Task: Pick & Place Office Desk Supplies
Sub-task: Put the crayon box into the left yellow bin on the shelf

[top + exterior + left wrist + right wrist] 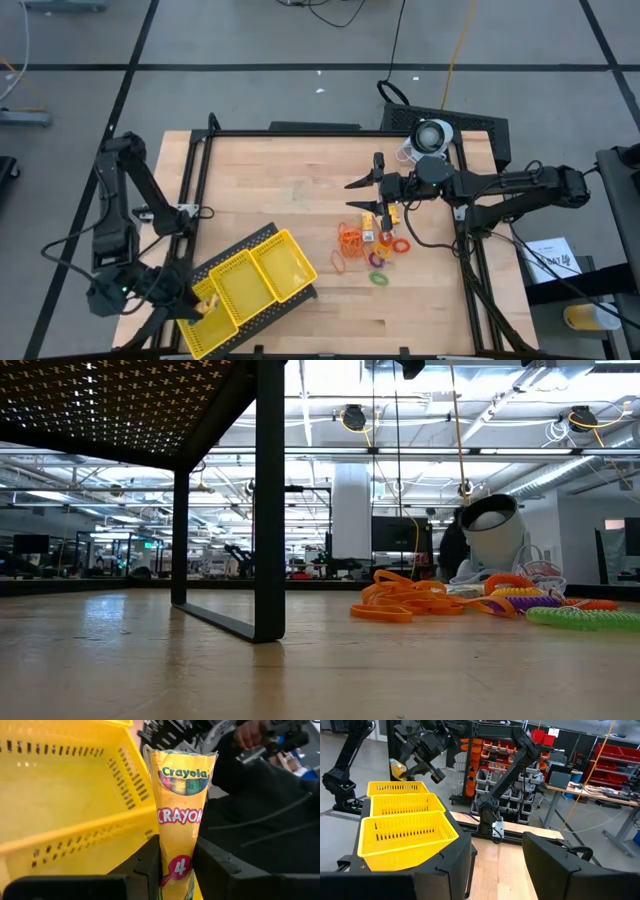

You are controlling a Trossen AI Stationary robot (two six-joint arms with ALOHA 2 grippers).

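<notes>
Progress looks early: left gripper [176, 865] clamps a yellow Crayola crayon pack [182, 805] beside the yellow slotted plastic three-compartment tray [262, 284]; orange rubber-band loops [351, 237] and coloured rings [386, 262] lie unsorted under the open-fingered right gripper [362, 194].

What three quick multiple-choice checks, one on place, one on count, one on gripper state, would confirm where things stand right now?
1. Where is the left gripper?
A. Over the loose supplies
B. At the end of the yellow tray nearest the left arm
C. Off the table, by the white cup

2. How many compartments does the yellow tray have?
A. Two
B. Three
C. Five

3. What is the state of the right gripper?
A. Open and empty
B. Shut on a purple ring
C. Shut on the tray's rim

Answers:
1. B, the high view puts it at the tray's end near the table's front-left corner.
2. B, three bins in a row show in the high and right wrist views.
3. A, its fingers stand spread beside the orange rubber bands, while the left one grips the Crayola crayon pack.
</notes>
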